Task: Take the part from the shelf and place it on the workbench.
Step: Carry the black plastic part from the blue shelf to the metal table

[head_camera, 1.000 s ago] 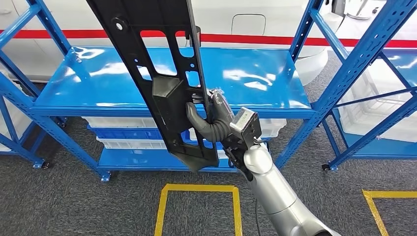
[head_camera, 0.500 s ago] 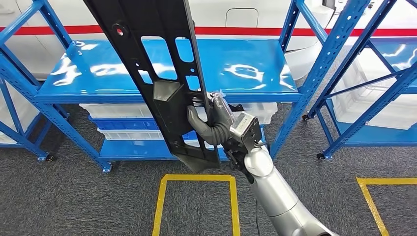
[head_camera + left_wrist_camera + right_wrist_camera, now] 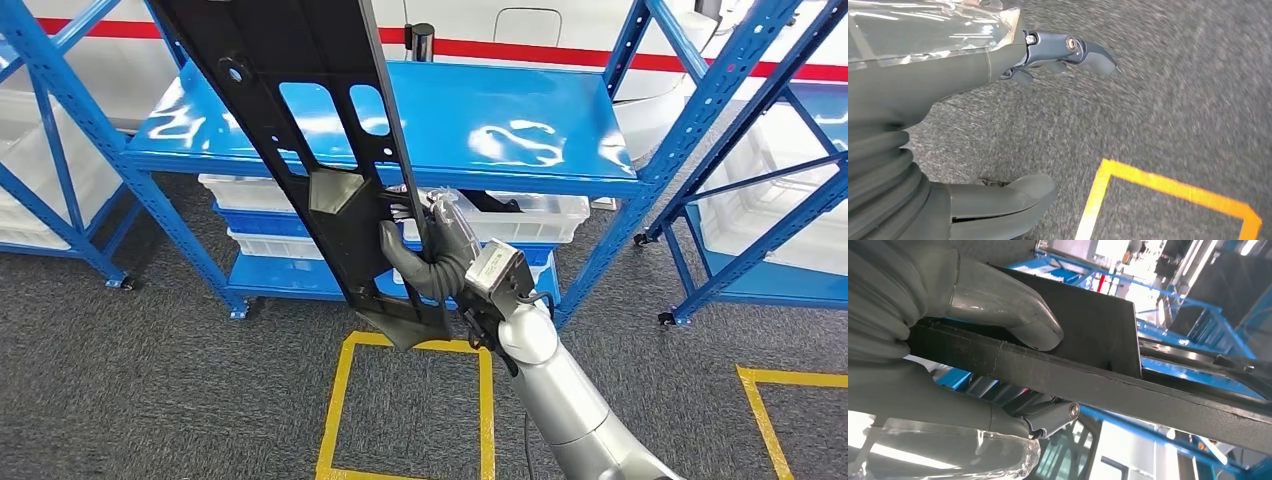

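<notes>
right robot hand (image 3: 432, 258) grips the black part (image 3: 330, 170) before the shelf (image 3: 480, 130).

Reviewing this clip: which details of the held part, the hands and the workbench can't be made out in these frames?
- Black part: its upper end is cut off by the head view's top edge.
- Right hand: its fingers are partly hidden behind the part.
- Left hand: floor beyond it motion-blurred.
- Workbench: its location cannot be told.

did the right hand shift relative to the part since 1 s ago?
No. The right hand grips the black part at the same spot beside its raised block; the shelf shifts because the camera turned.
</notes>
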Motion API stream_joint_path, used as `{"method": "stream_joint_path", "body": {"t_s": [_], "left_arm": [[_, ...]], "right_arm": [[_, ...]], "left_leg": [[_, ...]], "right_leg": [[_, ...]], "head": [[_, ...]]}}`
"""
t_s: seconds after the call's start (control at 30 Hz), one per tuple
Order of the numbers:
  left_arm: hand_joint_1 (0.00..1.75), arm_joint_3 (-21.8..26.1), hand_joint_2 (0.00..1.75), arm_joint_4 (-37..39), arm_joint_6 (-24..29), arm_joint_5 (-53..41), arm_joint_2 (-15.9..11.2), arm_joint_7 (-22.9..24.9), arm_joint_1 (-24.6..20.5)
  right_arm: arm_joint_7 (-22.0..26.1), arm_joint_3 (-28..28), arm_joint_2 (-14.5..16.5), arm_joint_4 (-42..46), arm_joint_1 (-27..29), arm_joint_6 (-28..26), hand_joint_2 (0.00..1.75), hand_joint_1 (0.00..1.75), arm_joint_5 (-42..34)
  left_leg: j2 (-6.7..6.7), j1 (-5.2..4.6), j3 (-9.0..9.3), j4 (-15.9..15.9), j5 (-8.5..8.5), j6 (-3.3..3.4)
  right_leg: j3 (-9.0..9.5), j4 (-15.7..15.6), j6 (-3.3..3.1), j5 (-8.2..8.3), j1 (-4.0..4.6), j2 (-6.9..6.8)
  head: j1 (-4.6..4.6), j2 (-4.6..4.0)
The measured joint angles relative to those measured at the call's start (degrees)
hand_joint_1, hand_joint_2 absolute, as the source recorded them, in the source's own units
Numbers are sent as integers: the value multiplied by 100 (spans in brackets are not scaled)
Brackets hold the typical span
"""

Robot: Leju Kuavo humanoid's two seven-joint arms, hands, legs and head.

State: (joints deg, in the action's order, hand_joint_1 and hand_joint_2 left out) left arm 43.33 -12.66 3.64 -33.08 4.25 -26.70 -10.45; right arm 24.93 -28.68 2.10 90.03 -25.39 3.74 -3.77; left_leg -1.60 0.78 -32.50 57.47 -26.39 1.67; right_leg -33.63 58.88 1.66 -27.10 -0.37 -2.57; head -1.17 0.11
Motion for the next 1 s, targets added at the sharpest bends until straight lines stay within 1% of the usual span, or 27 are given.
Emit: {"method": "stream_joint_path", "body": {"t_s": [0.03, 0.1, 0.13, 0.17, 0.2, 0.23, 0.27, 0.3, 0.33, 0.37, 0.4, 0.43, 0.47, 0.5, 0.53, 0.57, 0.63, 0.67, 0.7, 0.73, 0.77, 0.8, 0.83, 0.87, 0.9, 0.97, 1.0], "left_arm": [[0, -1, 175, 0, 4, -1, 3, 1, -5], [0, -3, 175, 0, 11, -6, 3, 2, -13], [0, -3, 175, 0, 13, -12, 4, 2, -12], [0, -3, 175, 0, 14, -20, 7, 2, -10], [0, -4, 175, 0, 16, -28, 10, 2, -10], [0, -5, 175, 0, 19, -36, 13, 2, -10], [0, -8, 175, 0, 23, -39, 15, 2, -12], [0, -15, 175, 0, 27, -40, 16, 2, -15], [0, -25, 175, 0, 30, -40, 15, 2, -17], [0, -36, 175, 0, 32, -40, 14, 2, -17], [0, -47, 175, 0, 34, -40, 13, 3, -15], [0, -55, 175, 0, 38, -40, 10, 3, -12], [0, -61, 175, 1, 40, -40, 8, 4, -7], [0, -68, 175, 2, 44, -42, 1, 3, -5], [0, -74, 175, 4, 46, -42, -4, 2, -6], [0, -80, 175, 5, 46, -43, -10, 1, -7], [0, -86, 175, 7, 46, -43, -15, -2, -9], [0, -86, 175, 7, 46, -43, -16, -2, -6], [0, -86, 175, 7, 46, -43, -16, -3, -4], [0, -87, 175, 7, 46, -43, -18, -3, -4], [0, -87, 175, 7, 46, -43, -21, -3, -6], [0, -88, 175, 7, 46, -45, -25, -3, -15], [0, -89, 175, 7, 46, -46, -26, -3, -25], [0, -89, 175, 7, 46, -48, -26, -3, -34], [0, -89, 175, 7, 46, -49, -25, -3, -41], [0, -90, 175, 7, 46, -49, -20, -3, -40], [0, -90, 175, 7, 48, -49, -16, -3, -42]], "right_arm": [[5, 1, -18, 5, 6, -2, 175, 175, 8], [15, 1, -58, 11, 33, -3, 175, 175, 17], [20, 0, -78, 11, 53, -4, 175, 175, 18], [25, -1, -95, 11, 70, -4, 175, 175, 19], [31, -2, -109, 11, 82, -4, 175, 175, 19], [39, -3, -120, 11, 85, -5, 175, 175, 20], [47, -4, -128, 12, 84, -5, 175, 175, 20], [55, -5, -134, 13, 82, -5, 175, 175, 20], [64, -8, -140, 14, 81, -5, 175, 175, 20], [71, -10, -146, 14, 81, -5, 175, 175, 20], [75, -13, -153, 15, 83, -5, 175, 175, 20], [80, -14, -158, 15, 82, -5, 175, 175, 20], [84, -16, -161, 15, 79, -5, 175, 175, 21], [88, -17, -160, 15, 75, -5, 175, 175, 23], [93, -19, -159, 15, 71, -5, 175, 175, 26], [99, -20, -162, 14, 68, -5, 175, 175, 33], [114, -22, -178, 11, 71, -5, 175, 175, 47], [122, -27, -186, 8, 73, -5, 175, 175, 53], [128, -33, -191, 7, 72, -5, 175, 175, 56], [132, -40, -192, 5, 66, -5, 175, 175, 56], [135, -48, -192, 4, 52, -5, 175, 175, 56], [138, -54, -193, 5, 32, -5, 175, 175, 56], [143, -59, -194, 5, 7, -5, 175, 175, 56], [147, -64, -196, 5, -14, -7, 175, 175, 56], [150, -71, -198, 5, -27, -8, 175, 175, 56], [153, -86, -200, 4, -39, -10, 175, 175, 56], [153, -94, -201, 4, -45, -11, 175, 175, 56]], "left_leg": [[34, 2, -27, -16, 41, 54], [120, -16, -102, -15, 99, 109], [170, -25, -137, -13, 125, 117], [225, -33, -166, -10, 149, 115], [283, -38, -188, -7, 171, 107], [339, -41, -200, -4, 188, 94], [393, -41, -209, 0, 203, 78], [443, -50, -222, 7, 217, 56], [481, -56, -241, 14, 232, 29], [514, -60, -264, 19, 250, -2], [544, -61, -287, 19, 271, -39], [574, -57, -308, 14, 294, -74], [566, -51, -329, 28, 287, -104], [509, -50, -369, 102, 225, -136], [425, -46, -451, 281, 98, -165], [320, -34, -585, 588, -93, -191], [212, -15, -921, 1346, -444, -240], [192, -8, -1019, 1575, -501, -254], [176, -3, -1007, 1582, -446, -262], [145, 3, -879, 1362, -299, -262], [69, 6, -657, 963, -105, -253], [-35, -13, -443, 563, 31, -239], [-110, -31, -290, 258, 120, -207], [-156, -51, -212, 82, 150, -171], [-140, -75, -215, 43, 136, -133], [-29, -74, -232, 17, 171, -45], [23, -68, -232, -2, 195, 0]], "right_leg": [[-127, 272, -13, -153, -6, 73], [-465, 1065, -58, -521, -18, 193], [-595, 1386, -58, -640, -19, 212], [-626, 1509, -39, -672, -18, 223], [-536, 1393, -7, -615, -17, 236], [-330, 1044, 28, -483, -17, 262], [-76, 587, 48, -339, -19, 335], [136, 189, 47, -221, -15, 412], [273, -77, 29, -146, -12, 467], [320, -192, 0, -118, -6, 500], [314, -196, -29, -104, 7, 476], [308, -196, -60, -82, -12, 436], [304, -204, -92, -60, -33, 399], [303, -215, -122, -39, -57, 358], [303, -228, -148, -22, -83, 314], [297, -232, -164, -12, -81, 267], [279, -228, -179, -7, -64, 164], [272, -227, -182, -6, -58, 106], [270, -225, -182, -7, -56, 50], [273, -224, -181, -8, -55, -2], [279, -223, -180, -10, -53, -51], [279, -218, -169, -17, -31, -94], [274, -214, -157, -23, -7, -132], [268, -210, -143, -29, 19, -173], [262, -210, -122, -35, 43, -217], [254, -195, -73, -59, 51, -279], [217, -114, -56, -119, 45, -224]], "head": [[0, 0], [-1, 0], [-1, 0], [-1, 0], [-1, 0], [-1, 0], [-1, 0], [1, 0], [2, 0], [4, 0], [6, 0], [7, 0], [6, 0], [16, 0], [27, 0], [37, 0], [49, 0], [49, 0], [49, 0], [49, 0], [49, 0], [51, 0], [47, 0], [44, 0], [39, 0], [33, 0], [32, 0]]}}
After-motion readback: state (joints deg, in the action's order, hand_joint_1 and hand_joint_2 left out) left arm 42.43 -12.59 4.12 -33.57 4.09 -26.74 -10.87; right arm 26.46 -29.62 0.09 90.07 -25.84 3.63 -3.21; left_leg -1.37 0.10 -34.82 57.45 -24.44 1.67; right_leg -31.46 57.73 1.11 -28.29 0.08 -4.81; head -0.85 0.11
